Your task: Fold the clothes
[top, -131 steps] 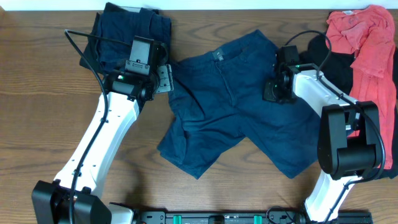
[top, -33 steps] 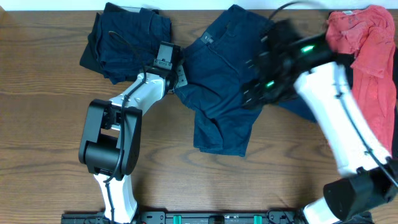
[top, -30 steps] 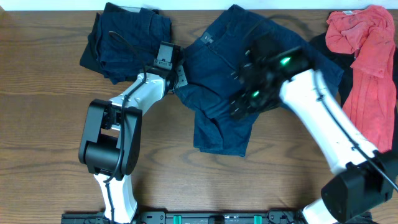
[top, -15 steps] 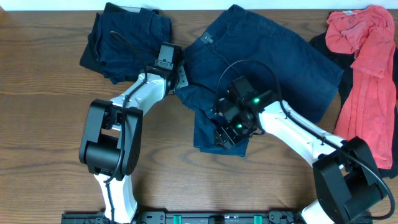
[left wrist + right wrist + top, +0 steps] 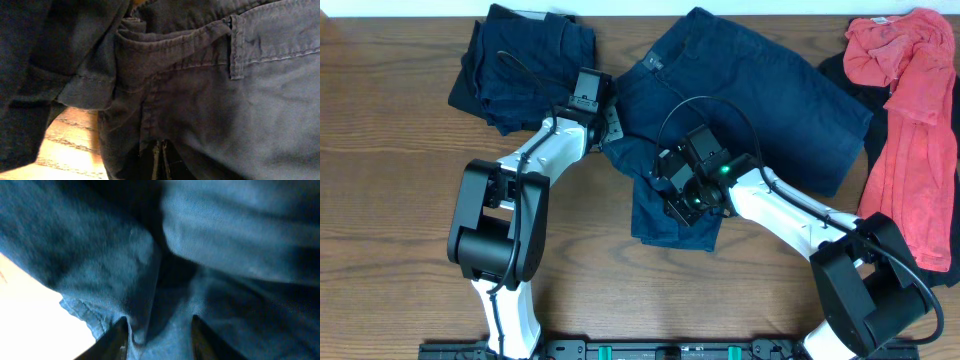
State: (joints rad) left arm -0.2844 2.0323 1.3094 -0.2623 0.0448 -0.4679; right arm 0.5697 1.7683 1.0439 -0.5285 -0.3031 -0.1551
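Observation:
Navy shorts (image 5: 750,95) lie in the middle of the table with one leg (image 5: 675,215) folded under toward the front. My left gripper (image 5: 604,128) is at the shorts' left edge. In the left wrist view its fingertips (image 5: 160,161) are pressed together in the navy cloth (image 5: 210,100), shut on the shorts. My right gripper (image 5: 678,203) is down on the folded leg. In the right wrist view its fingers (image 5: 120,336) stand apart, open, with a bunched fold of the shorts (image 5: 165,315) between them.
A stack of folded navy clothes (image 5: 525,60) sits at the back left. A red garment (image 5: 910,110) lies over a black one (image 5: 855,100) at the right edge. Bare wood (image 5: 390,200) lies to the left and along the front.
My right arm swung from the back right down onto the folded leg, and its jaws opened round the cloth. The left arm came down and its gripper shut on the shorts' left edge, which has shifted.

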